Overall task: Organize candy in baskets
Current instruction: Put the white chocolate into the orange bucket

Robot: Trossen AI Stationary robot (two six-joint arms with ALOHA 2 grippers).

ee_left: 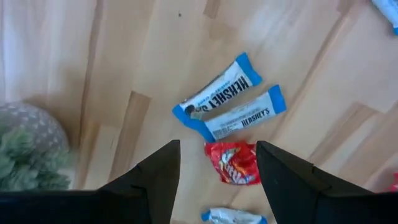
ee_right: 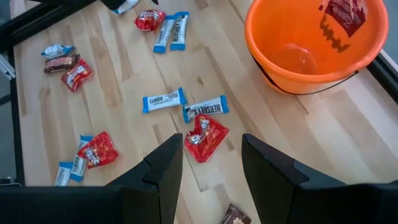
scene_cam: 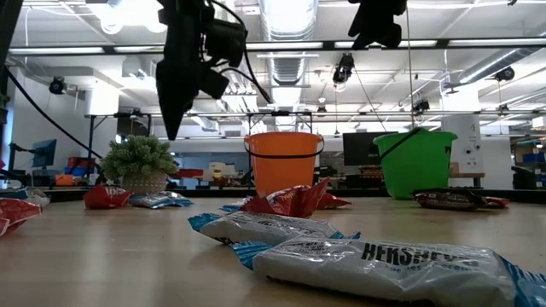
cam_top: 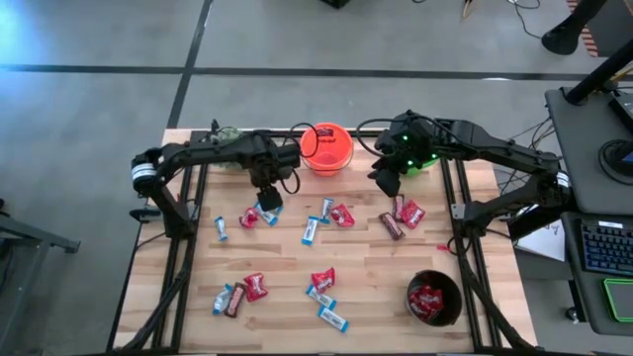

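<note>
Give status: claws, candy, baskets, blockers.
Left claw open, empty, above two blue-and-white bars. Right claw open, empty, between orange basket and green basket. Most candy loose on table; red packets in black basket. No blockers.

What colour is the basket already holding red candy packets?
Black round basket, clearest in the high view.
</note>
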